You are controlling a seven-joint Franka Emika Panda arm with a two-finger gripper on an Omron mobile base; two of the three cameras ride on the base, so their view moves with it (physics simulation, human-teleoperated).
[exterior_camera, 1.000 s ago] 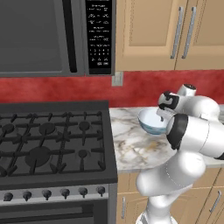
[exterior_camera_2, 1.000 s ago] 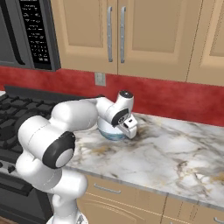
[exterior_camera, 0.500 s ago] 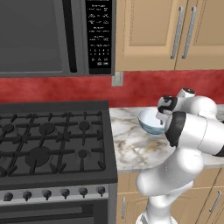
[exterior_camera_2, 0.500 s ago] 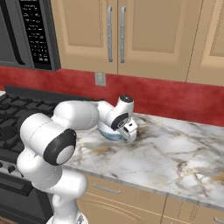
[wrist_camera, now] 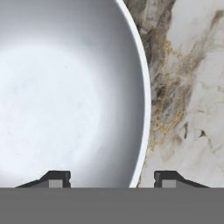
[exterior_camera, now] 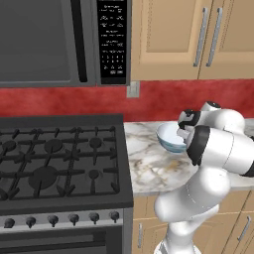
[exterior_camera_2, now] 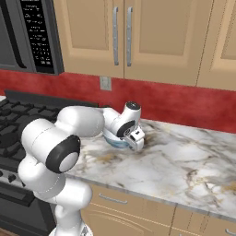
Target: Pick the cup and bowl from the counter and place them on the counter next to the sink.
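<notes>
Bowl right under the hand, sitting upright on the marble surface, whitish inside turned up toward the hand camera. Rim arcing down the hand view and passing straight between the two dark fingertips: one tip over the inside of the bowl, the other out over bare marble. So the wall of the bowl lies in the gap, rim running roughly along the line of sight rather than across it — exactly the line-up a rim pinch wants.

From the left base view, same bowl just right of the stove, near the red backsplash, with the hand pressed in at its right edge. From the right base view, pale blue-grey bowl tucked behind the wrist, hand low at the near-right side of it, surface stretching off bare to the right.

Fingers apart, straddling the rim; contact not visible on either side, so not yet a grip by the look of it — probably mid-squeeze, though hard to call. Everything now turning on that rim staying centred between the tips: thin wall, glossy, likely to slip or tip the bowl if the pinch lands off-centre.

Cup, sink: nothing to report from these angles. Bowl not yet lifted.
</notes>
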